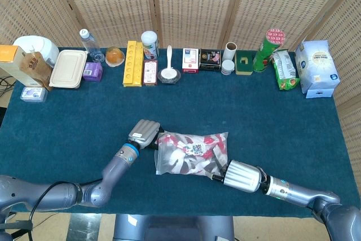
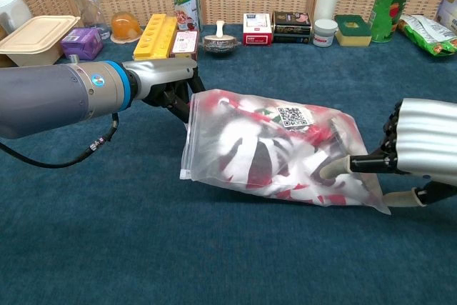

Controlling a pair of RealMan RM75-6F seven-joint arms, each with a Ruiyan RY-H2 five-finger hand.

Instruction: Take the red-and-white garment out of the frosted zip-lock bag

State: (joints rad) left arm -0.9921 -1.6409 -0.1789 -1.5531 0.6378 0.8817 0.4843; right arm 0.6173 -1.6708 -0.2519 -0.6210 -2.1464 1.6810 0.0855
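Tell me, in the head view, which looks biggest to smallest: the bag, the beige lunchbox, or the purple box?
1. Bag
2. Beige lunchbox
3. Purple box
The bag lies nearer the camera, which may add to its apparent size.

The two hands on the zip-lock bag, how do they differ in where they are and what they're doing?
The left hand grips the frosted zip-lock bag at its upper zip-end corner; the right hand is at the opposite, closed end. The left hand's fingers are curled around the corner, while the right hand's fingertips press into the bag's side. Both touch the bag, and the red-and-white garment is inside.
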